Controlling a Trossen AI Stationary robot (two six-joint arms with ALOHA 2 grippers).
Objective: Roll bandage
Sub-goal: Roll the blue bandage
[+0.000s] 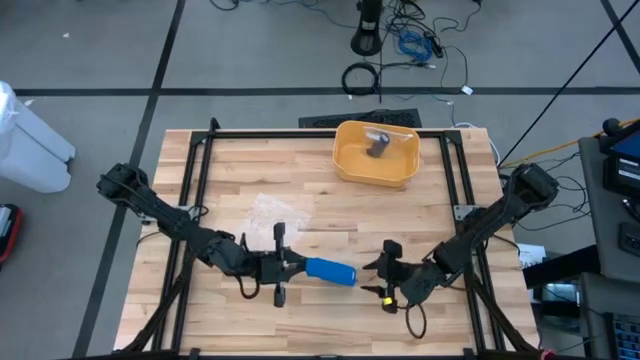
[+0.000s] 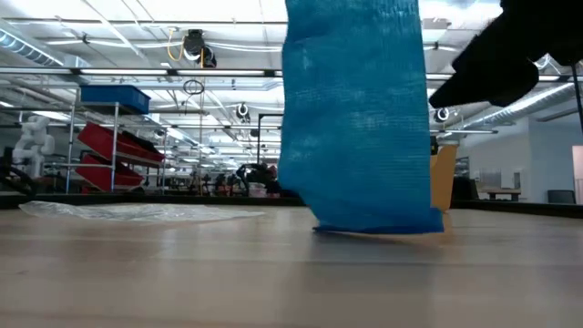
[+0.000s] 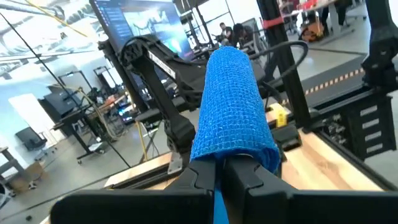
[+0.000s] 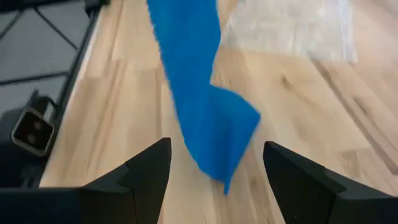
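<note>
One blue bandage (image 1: 331, 270), lengthwise between left tool (image 1: 283, 265), right tool (image 1: 385, 273)

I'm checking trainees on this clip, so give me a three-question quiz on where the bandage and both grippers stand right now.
1. True or false: the left gripper is shut on the blue bandage.
2. The right gripper is: A) clamped on the bandage, B) open just short of the bandage's loose end, C) inside the yellow bin.
3. What lies on the table behind the left gripper?

Key: 1 true. 2 B. 3 a clear plastic wrapper.
</note>
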